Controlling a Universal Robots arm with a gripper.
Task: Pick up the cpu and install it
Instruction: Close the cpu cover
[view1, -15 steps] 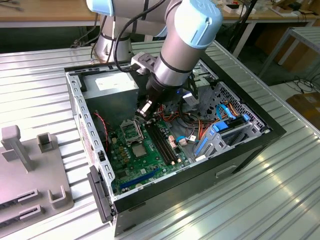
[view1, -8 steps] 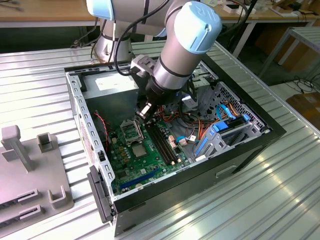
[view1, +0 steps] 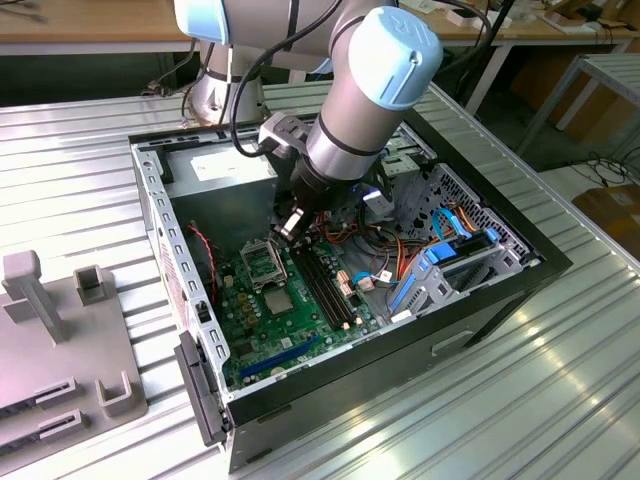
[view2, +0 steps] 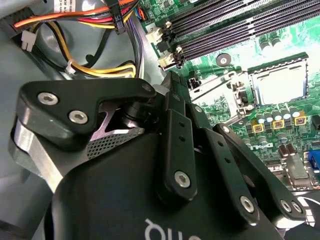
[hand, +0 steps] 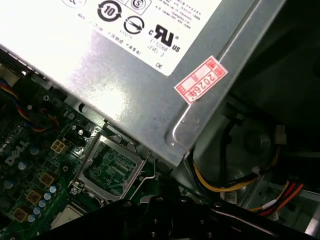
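The cpu (view1: 277, 297) (view2: 280, 85) is a small pale silver square lying flat inside the black socket on the green motherboard. In the first wrist view, a corner of the cpu (hand: 65, 217) shows beside the hinged metal frame (hand: 110, 170), which stands swung open. That open frame (view1: 262, 262) lies just behind the chip in the exterior view. My gripper (view1: 290, 228) hangs above the board, a little behind the socket and apart from the chip. Its black links (view2: 175, 150) block the near part of the second wrist view.
The grey power-supply box (view1: 220, 175) (hand: 125, 50) sits at the back of the open case. Long black memory slots (view1: 325, 285) (view2: 225, 25) run beside the socket. Coloured cable bundles (view2: 100, 65) and a blue drive cage (view1: 440, 265) crowd the exterior view's right. A grey fixture (view1: 50, 340) stands on the table at its left.
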